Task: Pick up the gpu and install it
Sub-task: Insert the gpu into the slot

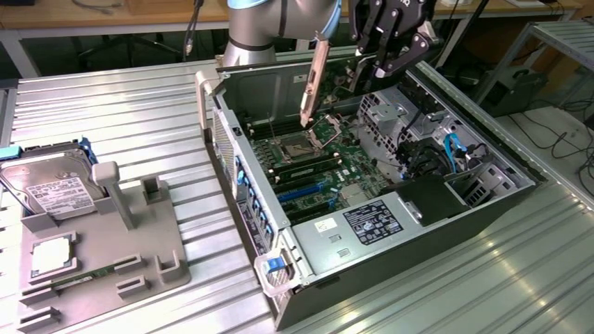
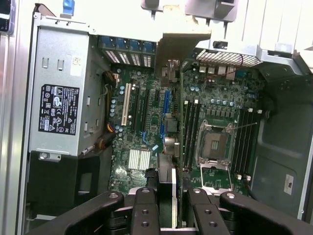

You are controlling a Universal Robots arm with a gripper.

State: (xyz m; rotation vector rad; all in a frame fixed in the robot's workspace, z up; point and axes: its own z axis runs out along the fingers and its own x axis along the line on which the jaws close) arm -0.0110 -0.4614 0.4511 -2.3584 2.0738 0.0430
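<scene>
The gpu [image 1: 316, 83] hangs edge-on above the open computer case [image 1: 243, 209], its pale metal bracket pointing down toward the motherboard [image 1: 320, 170] near the CPU socket [image 1: 302, 146]. My gripper [image 1: 380, 66] is shut on the card's other end, above the case's far side. In the wrist view the gpu [image 2: 172, 73] runs as a thin dark line away from my gripper [image 2: 171, 193], and the black fingers [image 2: 145, 205] clamp it from both sides. It hovers over the board between the expansion slots [image 2: 129, 105] and the memory slots [image 2: 191, 132], clear of the board.
A grey fixture [image 1: 139, 264] on the exterior view's left holds a hard drive [image 1: 51, 184], a CPU [image 1: 51, 254] and a memory stick [image 1: 88, 275]. Inside the case lie the power supply [image 1: 371, 223], blue cables [image 1: 455, 149] and a drive cage [image 1: 394, 115]. The table [image 1: 121, 111] is ribbed metal.
</scene>
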